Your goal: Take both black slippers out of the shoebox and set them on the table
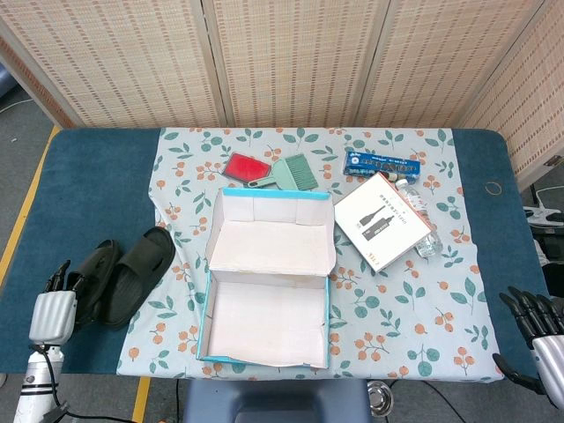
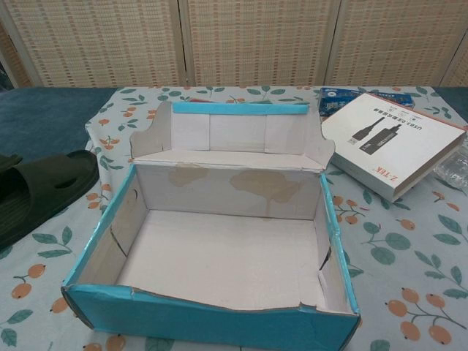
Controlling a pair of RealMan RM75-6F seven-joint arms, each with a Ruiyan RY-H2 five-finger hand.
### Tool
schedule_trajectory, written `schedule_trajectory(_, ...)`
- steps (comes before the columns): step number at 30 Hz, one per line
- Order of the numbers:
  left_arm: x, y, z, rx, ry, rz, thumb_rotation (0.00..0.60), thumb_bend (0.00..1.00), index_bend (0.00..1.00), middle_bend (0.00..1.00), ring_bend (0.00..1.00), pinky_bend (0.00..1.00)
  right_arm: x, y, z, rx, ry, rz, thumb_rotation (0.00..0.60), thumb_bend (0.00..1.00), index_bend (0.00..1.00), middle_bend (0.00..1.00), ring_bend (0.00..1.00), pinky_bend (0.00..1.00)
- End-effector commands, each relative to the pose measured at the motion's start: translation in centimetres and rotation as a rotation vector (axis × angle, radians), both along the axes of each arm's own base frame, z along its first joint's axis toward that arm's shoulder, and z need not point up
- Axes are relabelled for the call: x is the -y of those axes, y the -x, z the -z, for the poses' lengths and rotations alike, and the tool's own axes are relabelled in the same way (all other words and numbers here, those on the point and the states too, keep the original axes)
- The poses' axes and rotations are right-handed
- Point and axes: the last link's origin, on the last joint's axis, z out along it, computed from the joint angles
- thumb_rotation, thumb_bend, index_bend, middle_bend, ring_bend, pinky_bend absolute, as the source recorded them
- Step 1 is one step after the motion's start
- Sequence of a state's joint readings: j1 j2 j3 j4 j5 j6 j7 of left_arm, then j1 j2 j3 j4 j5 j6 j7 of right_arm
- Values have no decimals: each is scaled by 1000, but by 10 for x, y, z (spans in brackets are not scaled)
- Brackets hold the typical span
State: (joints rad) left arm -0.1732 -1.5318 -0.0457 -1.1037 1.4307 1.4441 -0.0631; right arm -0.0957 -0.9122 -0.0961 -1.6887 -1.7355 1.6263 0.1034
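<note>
The blue shoebox (image 1: 267, 291) (image 2: 219, 248) stands open at the table's front middle, with nothing inside. One black slipper (image 1: 137, 273) (image 2: 44, 191) lies on the table left of the box. A second black slipper (image 1: 95, 275) lies right beside it on the blue tabletop; only its edge (image 2: 7, 161) shows in the chest view. My left hand (image 1: 51, 308) is at that slipper's outer side and holds it by the edge. My right hand (image 1: 533, 322) hangs off the table's front right corner, fingers apart and holding nothing.
A floral cloth (image 1: 423, 291) covers the table's middle. Behind the box lie a red card (image 1: 244, 166) and a green brush (image 1: 289, 173). To its right sit a white book (image 1: 381, 218) (image 2: 387, 142), a water bottle (image 1: 419, 220) and a blue packet (image 1: 382, 163).
</note>
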Motion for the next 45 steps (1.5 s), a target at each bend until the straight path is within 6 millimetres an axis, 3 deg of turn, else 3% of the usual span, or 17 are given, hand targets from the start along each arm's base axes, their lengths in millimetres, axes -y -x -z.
schedule_trajectory(1,7,-12,2,110,76,12,600,322,0,0,0,151,0,0,1,-1,-5,0,581,195,0,0,0,0)
schedule_trajectory(9,8,-21,9,225,113,-9,600,328,0,0,0,143,0,0,-1,0,1,3,581,194,0,0,0,0)
schedule_trajectory(15,-1,-20,7,340,-37,20,600,323,0,0,0,138,0,1,-1,-1,-5,4,581,194,0,0,0,0)
schedule_trajectory(19,1,-18,1,449,-6,11,600,293,0,0,0,118,0,1,-1,1,-1,6,580,195,0,0,0,0)
schedule_trajectory(28,-3,-11,-8,349,-66,8,600,291,0,0,0,98,-1,0,-3,6,-2,4,580,194,0,0,0,0)
schedule_trajectory(45,20,-41,-14,452,45,76,600,261,0,0,0,72,-3,0,-5,8,-4,7,581,194,0,0,0,0)
